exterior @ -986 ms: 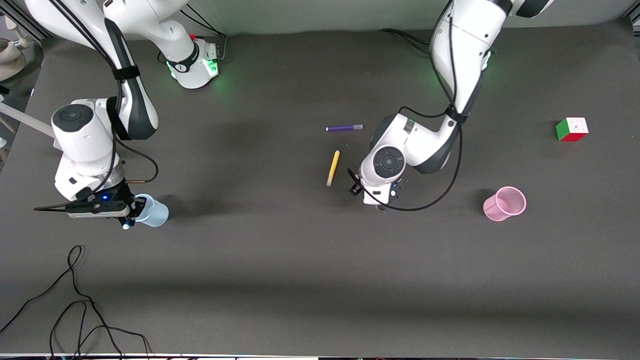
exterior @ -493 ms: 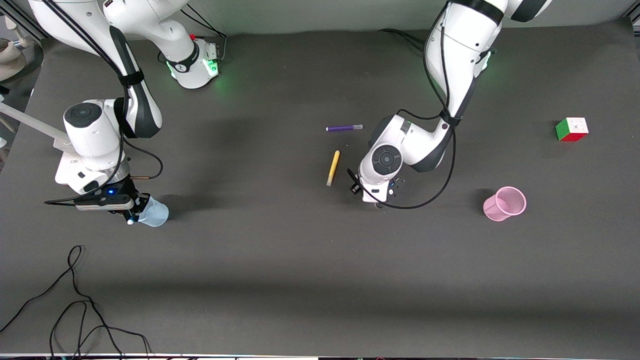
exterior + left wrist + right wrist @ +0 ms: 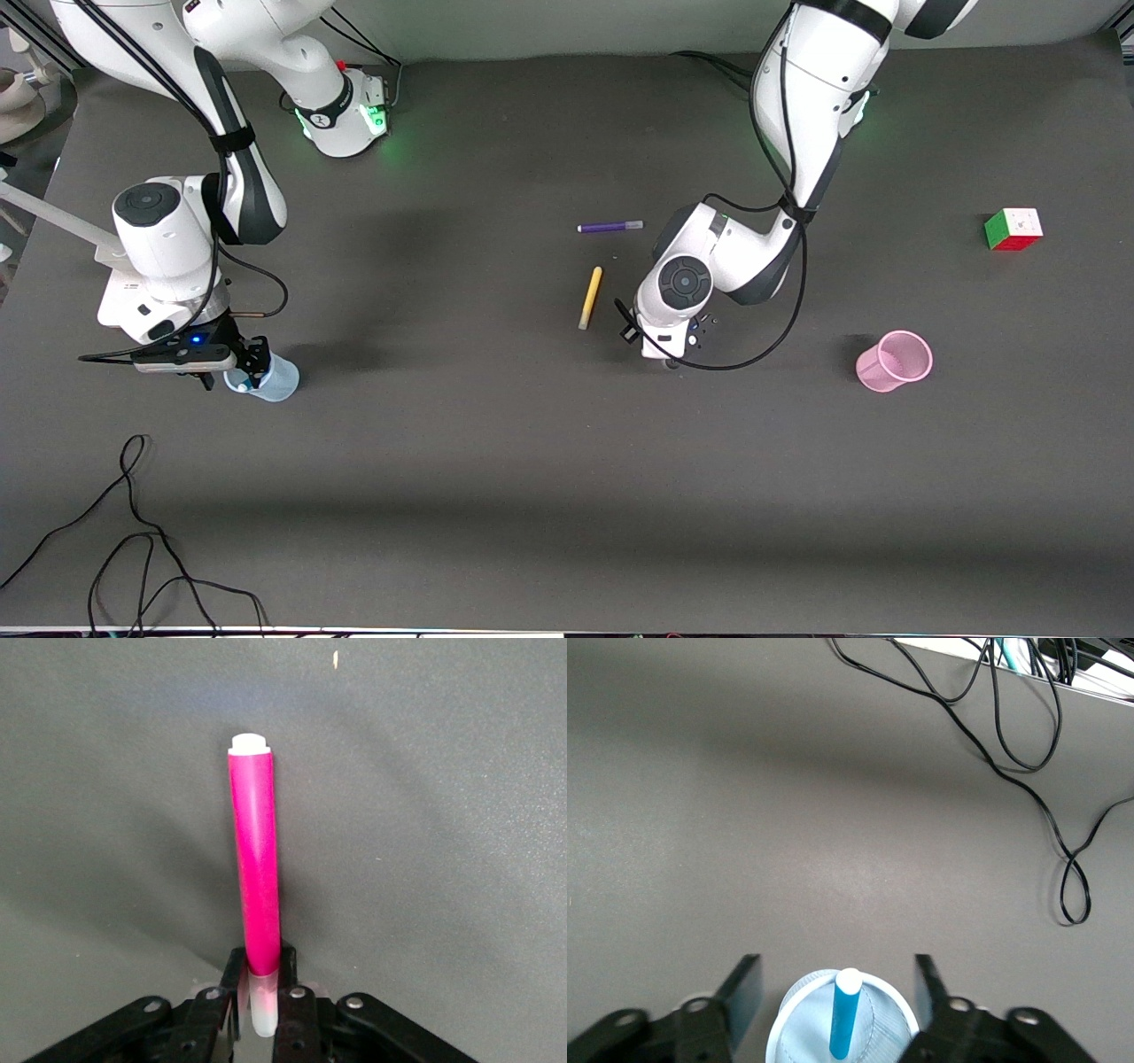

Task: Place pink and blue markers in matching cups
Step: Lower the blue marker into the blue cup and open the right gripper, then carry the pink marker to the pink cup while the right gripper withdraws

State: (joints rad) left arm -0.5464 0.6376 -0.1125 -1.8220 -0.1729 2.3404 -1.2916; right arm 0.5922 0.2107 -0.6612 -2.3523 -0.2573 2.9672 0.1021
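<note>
My right gripper is open over the pale blue cup, near the right arm's end of the table. In the right wrist view the blue marker stands in that cup, white end up, between my spread fingers and free of them. My left gripper is low at the table's middle. In the front view its hand hides the pink marker. In the left wrist view the gripper is shut on the pink marker by its pale cap end. The pink cup stands toward the left arm's end.
A yellow pen lies beside my left hand and a purple pen lies farther from the camera. A colour cube sits near the left arm's end. A black cable trails near the front edge and also shows in the right wrist view.
My right gripper lowered the blue marker a little over the blue cup, then opened; the marker now stands in the cup. The left arm has barely moved.
</note>
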